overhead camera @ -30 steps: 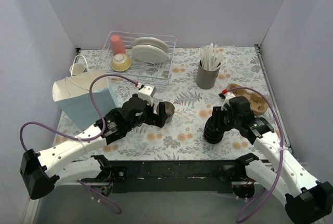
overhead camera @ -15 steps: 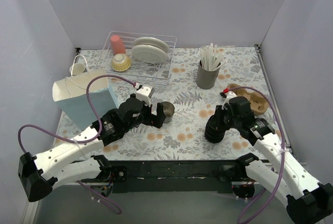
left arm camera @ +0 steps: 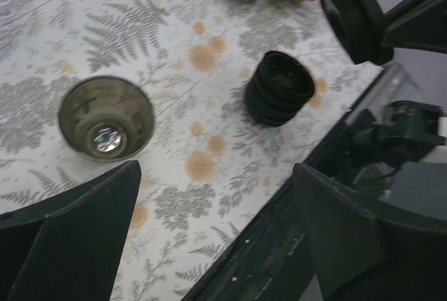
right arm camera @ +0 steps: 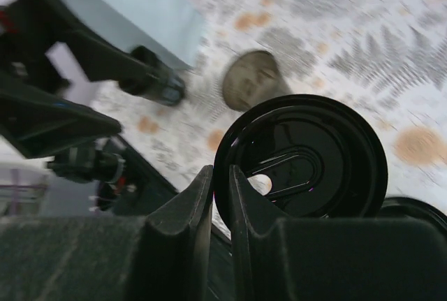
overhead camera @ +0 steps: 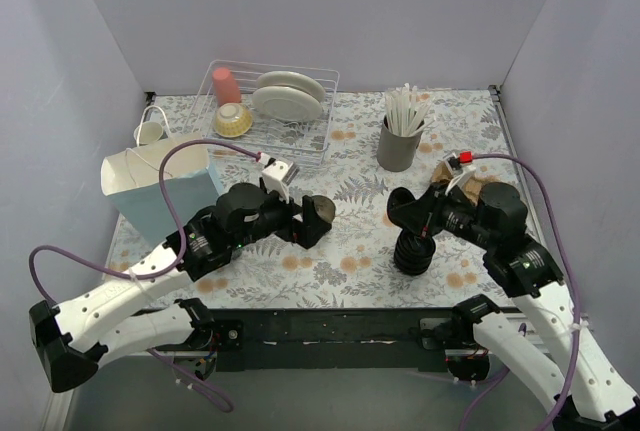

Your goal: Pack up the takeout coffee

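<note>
Packing looks to wait on a lid: your right claw [right arm camera: 220, 175] is clenched on the rim of a round, glossy black lid [right arm camera: 300, 158], held tilted near the ribbed stack of lids [overhead camera: 413, 251] at the near right, probably ready to be carried left to the coffee cup [left arm camera: 106, 116]. Your left claw [left arm camera: 214, 172] is spread wide and empty just short of that cup, likely to steady it. The cup stands upright mid-counter [overhead camera: 360, 151], small, dark, tapered and open-topped, with the open paper bag [overhead camera: 165, 196] further left for the packing.
</note>
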{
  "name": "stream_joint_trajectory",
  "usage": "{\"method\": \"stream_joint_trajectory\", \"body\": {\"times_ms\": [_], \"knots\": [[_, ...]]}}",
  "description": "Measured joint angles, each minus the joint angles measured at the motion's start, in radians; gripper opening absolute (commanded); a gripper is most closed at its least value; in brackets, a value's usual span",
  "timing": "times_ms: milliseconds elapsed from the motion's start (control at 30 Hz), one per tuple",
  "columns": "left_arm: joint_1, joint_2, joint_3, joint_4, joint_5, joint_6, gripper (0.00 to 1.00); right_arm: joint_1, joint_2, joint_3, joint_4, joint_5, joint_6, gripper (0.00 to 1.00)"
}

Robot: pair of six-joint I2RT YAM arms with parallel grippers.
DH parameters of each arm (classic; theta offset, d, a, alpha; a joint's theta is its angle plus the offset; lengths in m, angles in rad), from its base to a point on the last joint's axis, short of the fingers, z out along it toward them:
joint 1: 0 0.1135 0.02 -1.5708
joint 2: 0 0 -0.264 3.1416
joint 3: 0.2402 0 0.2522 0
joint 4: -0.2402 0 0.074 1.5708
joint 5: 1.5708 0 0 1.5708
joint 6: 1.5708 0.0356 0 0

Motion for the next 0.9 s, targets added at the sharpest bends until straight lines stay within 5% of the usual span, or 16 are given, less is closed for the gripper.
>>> {"method": "stream_joint_trajectory", "body": {"times_ms": [467,900], "knots": [[0.0,-0.132,-0.032,0.429,0.398,-0.175,0.79,0.003,-0.117,-0.026,0.447,-0.283,0.32,0.2],[0.0,0.156,0.006,0.658,0.55,-0.187,0.62,0.004,-0.151,-0.124,0.629,-0.342,0.52,0.2]]}}
